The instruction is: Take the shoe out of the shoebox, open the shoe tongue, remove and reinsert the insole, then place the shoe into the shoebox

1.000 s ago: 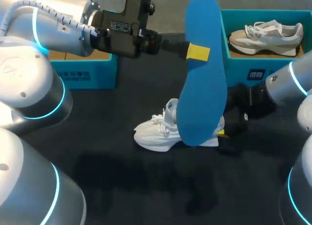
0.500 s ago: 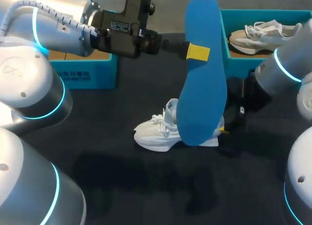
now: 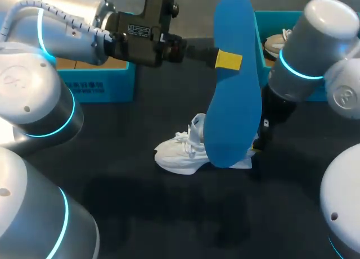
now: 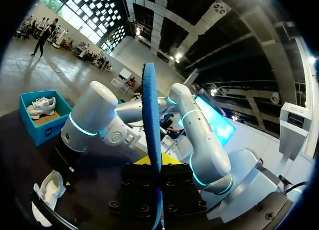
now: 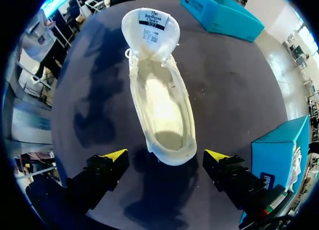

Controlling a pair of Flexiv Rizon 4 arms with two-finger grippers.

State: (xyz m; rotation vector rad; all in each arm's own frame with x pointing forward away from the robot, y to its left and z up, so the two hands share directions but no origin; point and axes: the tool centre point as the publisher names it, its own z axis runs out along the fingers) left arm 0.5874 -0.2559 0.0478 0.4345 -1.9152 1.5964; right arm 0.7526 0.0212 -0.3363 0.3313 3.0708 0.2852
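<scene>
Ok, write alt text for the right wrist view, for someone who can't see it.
A white shoe lies on the dark table, seen from above with its tongue folded back, its heel between the open right gripper's yellow tips, touching neither. A blue shoebox stands beyond the toe, a second shoebox beside the gripper.

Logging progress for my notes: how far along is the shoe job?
Done: shoe out on the table, tongue folded open, insole removed. In hand: left pincer holds the insole aloft; right pincer open at the heel. Left: reinsert insole, return shoe to shoebox.
</scene>
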